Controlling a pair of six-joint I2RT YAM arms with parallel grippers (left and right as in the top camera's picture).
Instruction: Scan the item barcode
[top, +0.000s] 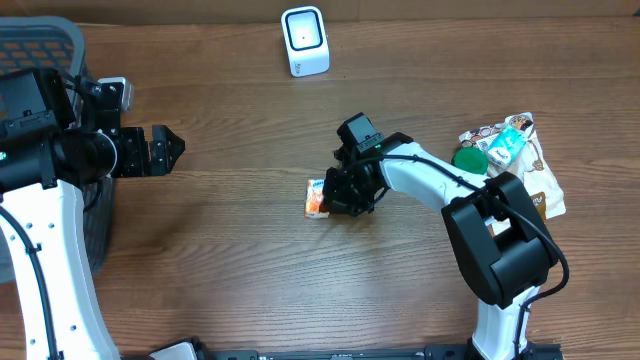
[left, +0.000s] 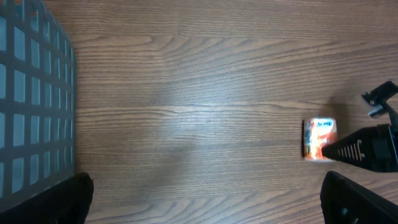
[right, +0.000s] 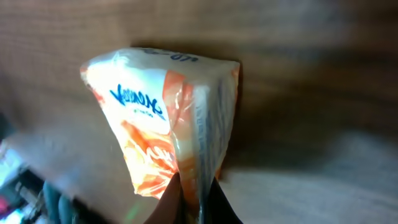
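The item is a small orange and white packet (top: 316, 198) lying mid-table; it shows as well in the left wrist view as the same packet (left: 319, 138), at the right. My right gripper (top: 334, 196) is shut on the packet's near edge. In the right wrist view the packet (right: 168, 118) lies left of centre, and my right gripper (right: 198, 202) pinches its thin sealed edge between both fingertips. The white barcode scanner (top: 304, 40) stands at the table's far edge. My left gripper (top: 172, 147) hovers open at the left, its fingers (left: 78, 196) wide apart over bare wood.
A grey mesh basket (top: 45, 60) sits at the far left, under my left arm. Several other packets and a green lid (top: 505, 150) lie in a pile at the right, beside the right arm's base.
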